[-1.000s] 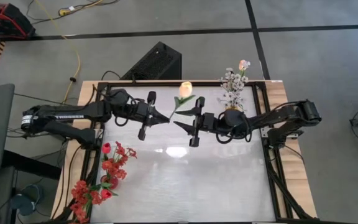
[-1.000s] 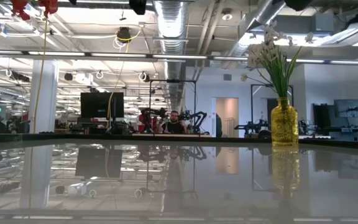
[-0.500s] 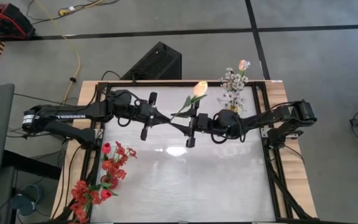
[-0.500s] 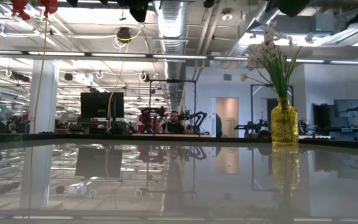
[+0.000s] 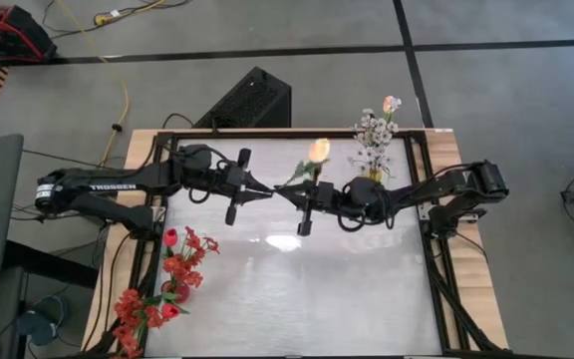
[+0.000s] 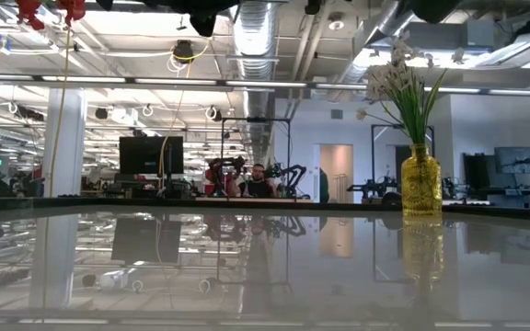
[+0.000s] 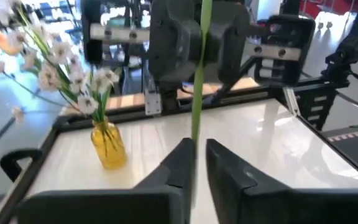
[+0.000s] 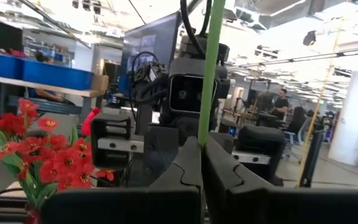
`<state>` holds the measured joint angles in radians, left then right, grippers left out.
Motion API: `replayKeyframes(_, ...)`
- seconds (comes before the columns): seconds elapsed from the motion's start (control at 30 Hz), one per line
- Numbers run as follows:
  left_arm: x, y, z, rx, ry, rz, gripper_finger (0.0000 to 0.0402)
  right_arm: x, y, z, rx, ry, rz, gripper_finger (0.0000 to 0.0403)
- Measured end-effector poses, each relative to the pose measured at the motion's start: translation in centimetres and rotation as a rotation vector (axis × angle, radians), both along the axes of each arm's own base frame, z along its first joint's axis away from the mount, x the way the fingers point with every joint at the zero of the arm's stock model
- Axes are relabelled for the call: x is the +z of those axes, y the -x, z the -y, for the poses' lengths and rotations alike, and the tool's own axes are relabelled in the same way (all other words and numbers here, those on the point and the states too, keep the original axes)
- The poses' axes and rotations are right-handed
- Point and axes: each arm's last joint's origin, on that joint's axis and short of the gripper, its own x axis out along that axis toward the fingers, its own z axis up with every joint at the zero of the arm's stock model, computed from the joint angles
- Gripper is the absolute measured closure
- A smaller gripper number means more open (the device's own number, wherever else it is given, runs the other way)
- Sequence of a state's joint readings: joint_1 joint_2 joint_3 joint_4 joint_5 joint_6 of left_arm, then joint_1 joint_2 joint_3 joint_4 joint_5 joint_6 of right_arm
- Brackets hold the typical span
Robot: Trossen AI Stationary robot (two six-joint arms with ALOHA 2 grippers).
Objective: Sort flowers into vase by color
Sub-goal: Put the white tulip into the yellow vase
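Note:
A peach-yellow tulip (image 5: 319, 150) on a thin green stem (image 7: 197, 74) is held above the middle of the table, where my two grippers meet tip to tip. My right gripper (image 5: 283, 193) reaches in from the table's right and is shut on the stem. My left gripper (image 5: 267, 191) reaches in from the left, its fingers a little apart on either side of the same stem. A yellow glass vase (image 6: 421, 184) with white blossom sprays (image 5: 372, 135) and a peach tulip stands at the far right. Red flowers (image 5: 182, 261) stand in a red vase at the near left. My right gripper pinches the tulip's stem (image 8: 204, 124) between its two fingers, low on the stem. The fingers lie level, come from the table's right and cross the stem. The tulip is clear of the table, blossom up, leaning toward the far right. My left gripper has the stem against one finger (image 7: 180, 160). A slit of light shows beside the other finger. The fingers come level from the table's left, across the stem.
More red flowers (image 5: 133, 314) stand at the near left corner. A black box (image 5: 252, 100) stands beyond the far edge. The white table top (image 5: 297, 289) in front of the arms is bare. People sit far off in the room behind (image 6: 258, 179).
My right gripper has moved toward the table's left up to my left gripper and has shut on the tulip's stem. The tulip has tipped, its blossom swinging toward the table's right while the stem's lower end stayed at the left gripper.

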<state>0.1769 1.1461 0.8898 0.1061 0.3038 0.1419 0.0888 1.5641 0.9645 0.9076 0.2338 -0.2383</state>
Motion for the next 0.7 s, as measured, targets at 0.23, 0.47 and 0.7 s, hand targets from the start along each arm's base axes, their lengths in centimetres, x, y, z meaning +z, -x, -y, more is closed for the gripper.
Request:
replayKeyframes(0.23, 0.1, 2.1, -0.5, 0.05, 0.019, -0.094, 0.0295, 0.3, 3.9, -2.4, -0.1, -0.001, -0.076, 0.0381)
replayKeyframes(0.47, -1.1, 4.4, -1.2, 0.168, -0.026, -0.21, 0.0273, -2.6, 11.4, -5.1, -0.268, -0.141, -0.273, 0.0381)
replayKeyframes(0.7, -4.8, 5.8, -2.3, 0.28, -0.03, -0.17, 0.0283, -4.9, 17.6, -6.1, -0.339, -0.325, -0.414, 0.0381)
